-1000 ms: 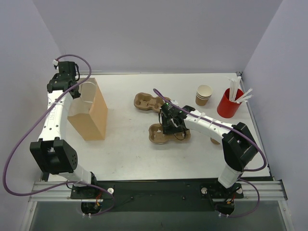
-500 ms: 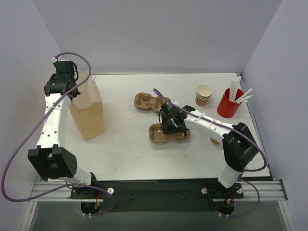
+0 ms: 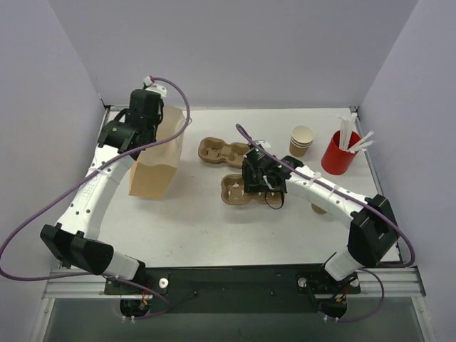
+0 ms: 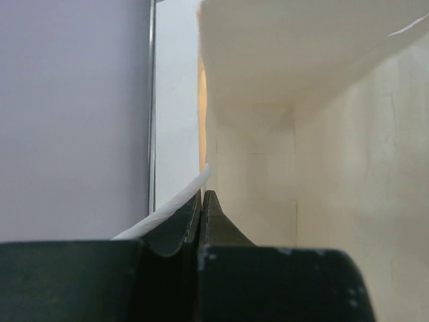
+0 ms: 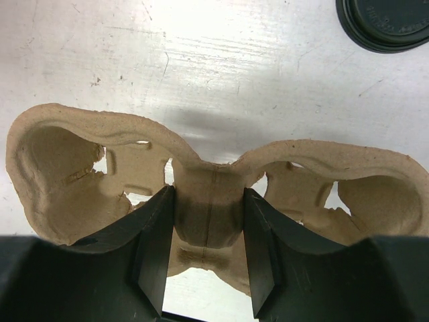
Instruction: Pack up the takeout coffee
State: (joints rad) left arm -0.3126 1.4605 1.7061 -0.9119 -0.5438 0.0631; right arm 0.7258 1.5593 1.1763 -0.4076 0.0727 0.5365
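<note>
Tan kraft takeout cups (image 3: pixel 302 140) stand stacked at the back right, apart from both grippers. My right gripper (image 3: pixel 254 177) is shut on the middle ridge of a brown pulp cup carrier (image 3: pixel 237 191). In the right wrist view the gripper (image 5: pixel 208 201) has a jaw pressed on each side of the carrier (image 5: pixel 60 168), whose two slots are empty. My left gripper (image 3: pixel 147 112) is shut on the top edge of a brown paper bag (image 3: pixel 154 169). In the left wrist view the gripper (image 4: pixel 202 194) pinches a white strip of the bag (image 4: pixel 322 134), which stands open.
A second pulp carrier (image 3: pixel 217 151) lies behind the held one. A red cup with white straws (image 3: pixel 338 154) stands at the far right. A black lid (image 5: pixel 385 23) lies on the table beyond the carrier. A tan object (image 3: pixel 318 209) is partly hidden under my right arm.
My left arm has swung right and carried the paper bag from the far left toward the middle. My right gripper has lifted the carrier slightly straight up.
</note>
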